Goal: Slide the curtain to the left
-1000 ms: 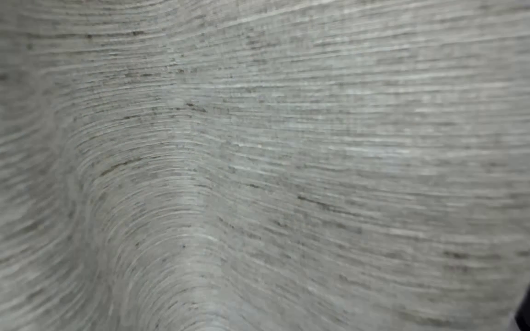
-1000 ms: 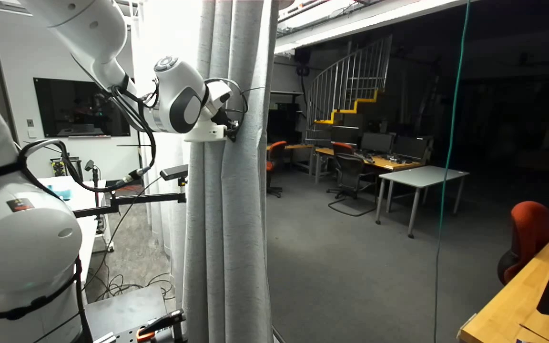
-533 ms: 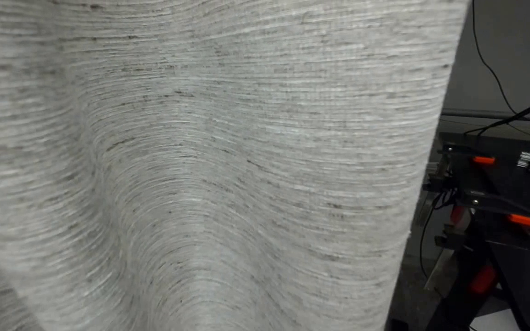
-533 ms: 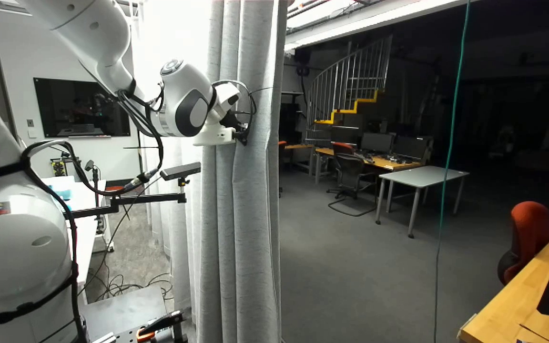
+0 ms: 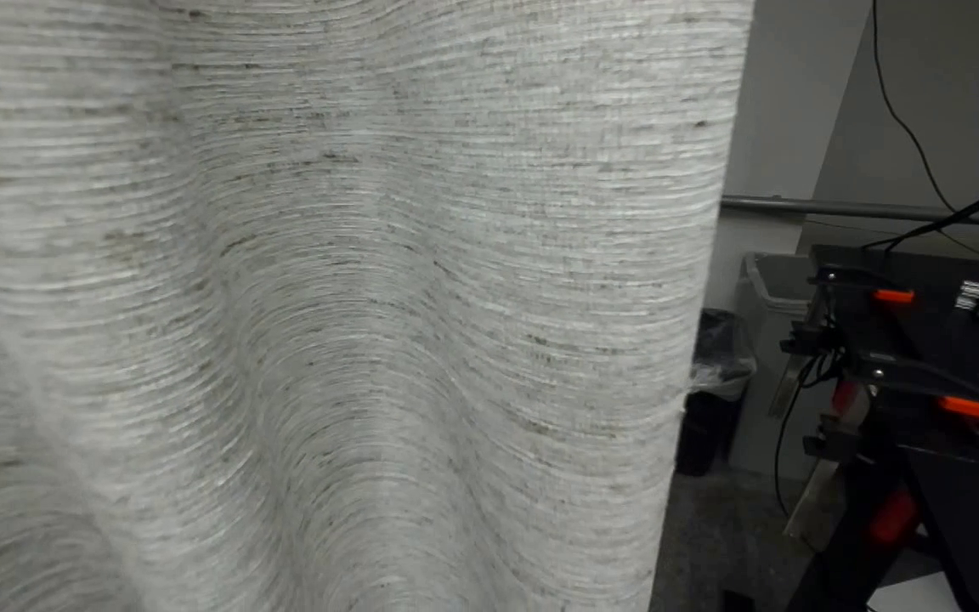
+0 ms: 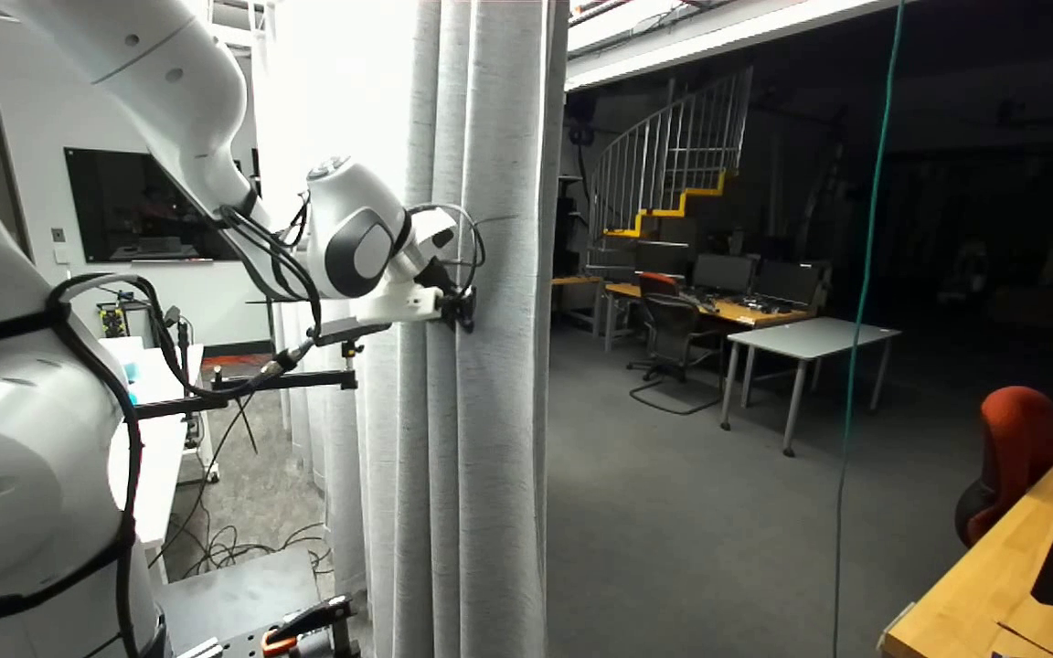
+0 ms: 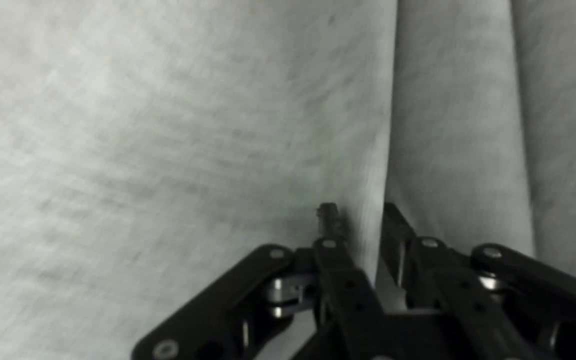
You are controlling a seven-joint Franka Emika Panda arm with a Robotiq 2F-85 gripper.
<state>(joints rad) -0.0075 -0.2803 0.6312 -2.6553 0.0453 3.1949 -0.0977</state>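
Note:
The light grey-white curtain (image 6: 499,439) hangs in tall vertical folds in an exterior view. In an exterior view its streaked fabric (image 5: 387,297) fills most of the frame, with its side edge right of the middle. My gripper (image 6: 464,311) is at the curtain, on the arm's side of the fabric. In the wrist view the curtain (image 7: 168,125) fills the background, and a fold runs down between the fingers (image 7: 329,220). There the gripper (image 7: 360,217) is opening around that fold, the fabric filling the narrow gap. The right fingertip is partly hidden behind the fold.
A camera (image 6: 348,327) on a black bracket stands close below the arm's hand. A black table with orange clamps (image 5: 970,408) and bins (image 5: 717,357) show beyond the curtain's edge. A green cord (image 6: 865,256) hangs near a grey table (image 6: 814,338).
The curtain's edge has moved left in an exterior view, uncovering the black table and bins, and right in an exterior view. My gripper has moved slightly right, then down.

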